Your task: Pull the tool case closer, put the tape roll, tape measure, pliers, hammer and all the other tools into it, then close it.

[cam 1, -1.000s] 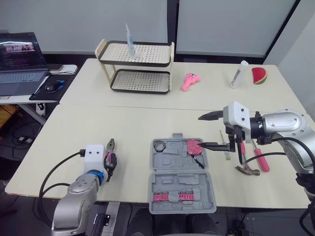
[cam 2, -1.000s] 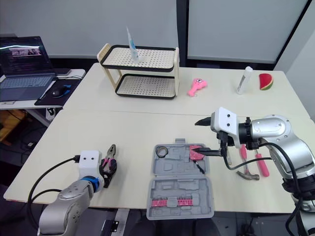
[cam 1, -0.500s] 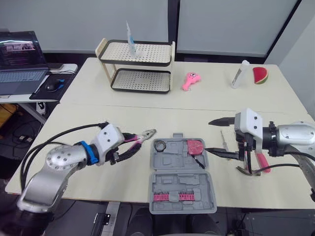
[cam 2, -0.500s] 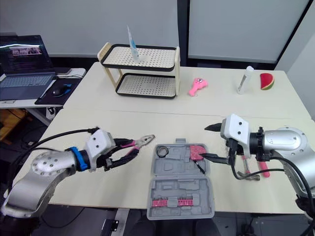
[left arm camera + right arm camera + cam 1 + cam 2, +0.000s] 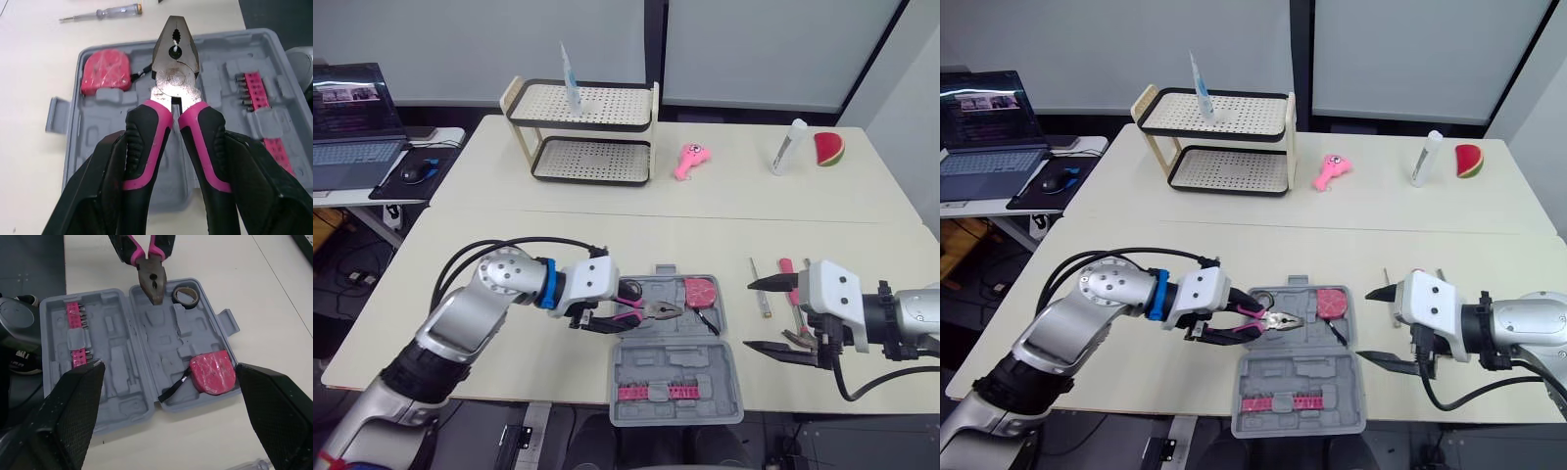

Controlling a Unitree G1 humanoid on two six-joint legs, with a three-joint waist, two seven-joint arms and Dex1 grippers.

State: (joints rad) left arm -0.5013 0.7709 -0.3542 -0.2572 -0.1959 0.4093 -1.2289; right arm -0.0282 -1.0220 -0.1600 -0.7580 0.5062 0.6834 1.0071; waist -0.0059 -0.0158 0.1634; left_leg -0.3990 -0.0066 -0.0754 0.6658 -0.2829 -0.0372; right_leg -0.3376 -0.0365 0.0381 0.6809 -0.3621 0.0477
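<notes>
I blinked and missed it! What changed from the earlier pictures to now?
The left gripper carried the pliers from the table's left side to above the open tool case. The right gripper, open, pulled back from the tape measure toward the robot's right. The tool case, tape roll and tape measure stayed put.

Swings the left pincer (image 5: 612, 315), clamped on the pliers (image 5: 648, 311), from the near left edge of the worktop (image 5: 558, 245) across to the open tool case (image 5: 651, 345). Sets the pliers' nose above its far half, near the tape roll (image 5: 176, 296). Pulls the right pincer (image 5: 749, 315), fingers spread, away from the tape measure (image 5: 701, 292) toward the near right side.
</notes>
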